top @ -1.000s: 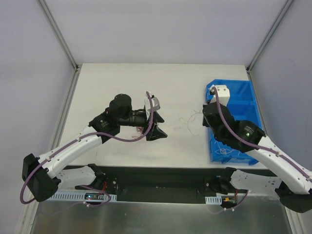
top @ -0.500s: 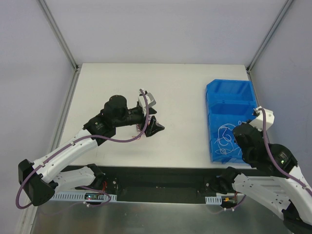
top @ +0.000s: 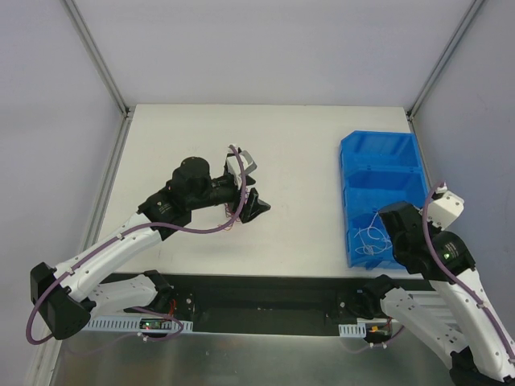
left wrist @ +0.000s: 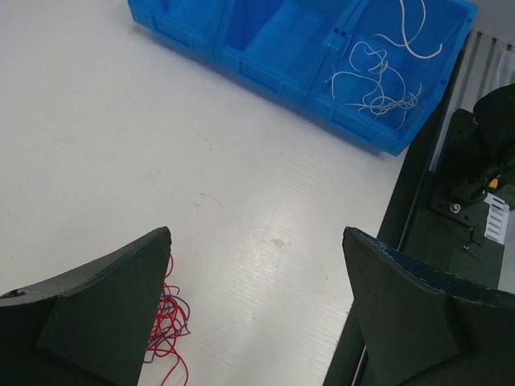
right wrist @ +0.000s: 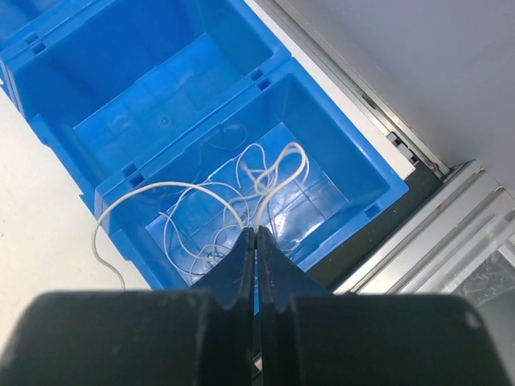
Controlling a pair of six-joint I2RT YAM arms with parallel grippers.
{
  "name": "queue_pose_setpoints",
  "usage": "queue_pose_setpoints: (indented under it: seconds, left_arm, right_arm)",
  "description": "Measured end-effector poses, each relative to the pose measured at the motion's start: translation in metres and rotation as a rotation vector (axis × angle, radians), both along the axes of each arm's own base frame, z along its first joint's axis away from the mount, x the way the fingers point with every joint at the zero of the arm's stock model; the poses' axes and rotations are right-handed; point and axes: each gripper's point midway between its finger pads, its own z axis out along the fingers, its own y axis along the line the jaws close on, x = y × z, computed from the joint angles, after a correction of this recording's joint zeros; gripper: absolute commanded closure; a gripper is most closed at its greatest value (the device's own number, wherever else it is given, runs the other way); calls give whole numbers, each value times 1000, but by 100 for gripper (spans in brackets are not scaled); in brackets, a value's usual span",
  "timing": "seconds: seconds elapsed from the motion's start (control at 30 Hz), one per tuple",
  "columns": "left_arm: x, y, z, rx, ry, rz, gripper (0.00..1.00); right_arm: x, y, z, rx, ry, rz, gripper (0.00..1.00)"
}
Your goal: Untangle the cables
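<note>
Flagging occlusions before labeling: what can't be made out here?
- Red and purple wires: left wrist view, mostly behind a left finger and cut by the bottom edge.
- White wires: right wrist view, grip point covered by the shut right fingers; strand count too fine.
- Blue bin: top view, right arm overlaps it.

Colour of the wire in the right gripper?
White. The wire shows best in right wrist view, over the blue bin.

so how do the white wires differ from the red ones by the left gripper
The white wires sit in the nearest compartment of the blue bin; the red wires lie on the table. The right gripper is shut on the white wires; the open left gripper holds no red wires. Both are thin and curly.
</note>
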Motion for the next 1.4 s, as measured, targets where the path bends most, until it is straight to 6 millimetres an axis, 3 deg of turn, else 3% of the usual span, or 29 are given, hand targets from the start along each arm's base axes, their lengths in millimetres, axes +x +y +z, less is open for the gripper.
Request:
queue_pose_setpoints:
  seconds: [0.1,0.23,0.33,0.4,0.5,0.6,0.7,0.83,0.97,1.1,1.2,1.4]
  left_arm:
    - [3,1,-2,7,1,15,13]
    - [9,4,-10,34,13,54,13]
    - [16,9,-14,54,13,100,13]
    - [19,12,-16,66,14,125,13]
    - [22,16,-20,83,17,155,12]
    - [27,20,-20,93,9,192,12]
    - [35,26,-22,105,4,241,12]
    - [50,35,-35,139,40,345,18]
    - [75,54,-59,189,128,460,21]
    - [100,90,-77,198,221,607,20]
    - [112,111,-78,193,233,696,19]
    - [118,123,-75,190,222,757,18]
  right_arm:
    - [-2,1,-5,11,21,5,91]
    - [-7,5,-29,35,78,6,88]
    - [-10,6,-43,53,98,-7,72]
    - [-10,6,-47,61,100,-13,67]
    - [-4,11,-49,77,105,4,57]
    - [11,32,-52,114,129,113,51]
    - [36,85,-61,228,172,361,45]
    - [63,176,-81,405,210,718,40]
    - [67,262,-96,497,272,990,34]
    - [64,340,-108,548,288,1202,29]
    - [66,381,-111,582,238,1296,28]
    - [88,426,-128,622,157,1338,30]
